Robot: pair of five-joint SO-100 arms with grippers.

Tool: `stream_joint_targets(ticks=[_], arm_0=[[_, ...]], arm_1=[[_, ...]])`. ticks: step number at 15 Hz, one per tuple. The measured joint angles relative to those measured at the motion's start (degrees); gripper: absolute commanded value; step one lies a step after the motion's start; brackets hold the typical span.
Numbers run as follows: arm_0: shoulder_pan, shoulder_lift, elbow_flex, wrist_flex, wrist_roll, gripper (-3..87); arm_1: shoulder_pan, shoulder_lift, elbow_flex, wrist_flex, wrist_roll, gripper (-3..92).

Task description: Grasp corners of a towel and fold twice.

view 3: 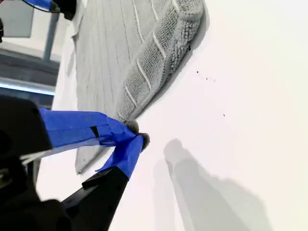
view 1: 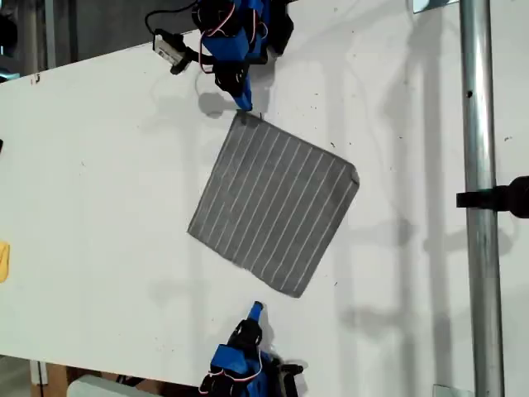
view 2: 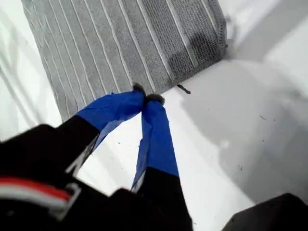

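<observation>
The towel (view 1: 273,203) lies flat on the white table (view 1: 99,182), turned diamond-wise at the centre of the exterior view. My first gripper (view 2: 147,99), at the bottom centre of the exterior view (view 1: 256,308), has its jaws closed on nothing. Its tips sit near the towel's lower corner (view 1: 294,293) and clear of it. My second gripper (view 3: 137,134), at the top of the exterior view (view 1: 245,105), is closed too, right at the upper corner (view 3: 126,117). No cloth is pinched.
</observation>
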Motion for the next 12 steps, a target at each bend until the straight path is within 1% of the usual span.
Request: stream_joint_targets(ticks=[5, 6, 7, 8, 9, 10, 12], arm_0=[[-0.2, 0.0, 0.0, 0.0, -0.6, -2.3], [-1.3, 0.0, 0.0, 0.0, -5.7, -2.2], [-5.0, 0.0, 0.0, 0.0, -15.4, -2.2], [-7.4, 0.0, 0.0, 0.0, -28.1, -2.6], [-7.5, 0.0, 0.0, 0.0, -38.9, -2.7], [-7.5, 0.0, 0.0, 0.0, -41.7, -2.3], [-7.6, 0.0, 0.0, -0.4, -41.2, -2.6]], arm_1=[[-1.8, 0.0, 0.0, -2.9, -0.9, -0.3], [-2.5, 0.0, 0.0, -3.3, -1.2, -0.3], [-3.1, 0.0, 0.0, -3.4, -1.2, -0.3], [-3.8, 0.0, 0.0, -3.5, -1.7, -0.3], [-4.1, -0.1, -0.4, -3.8, -2.6, -0.3], [-4.8, -0.3, -2.2, -3.9, -3.8, -0.3], [-6.2, -3.7, -7.9, -4.0, -5.7, -0.3]])
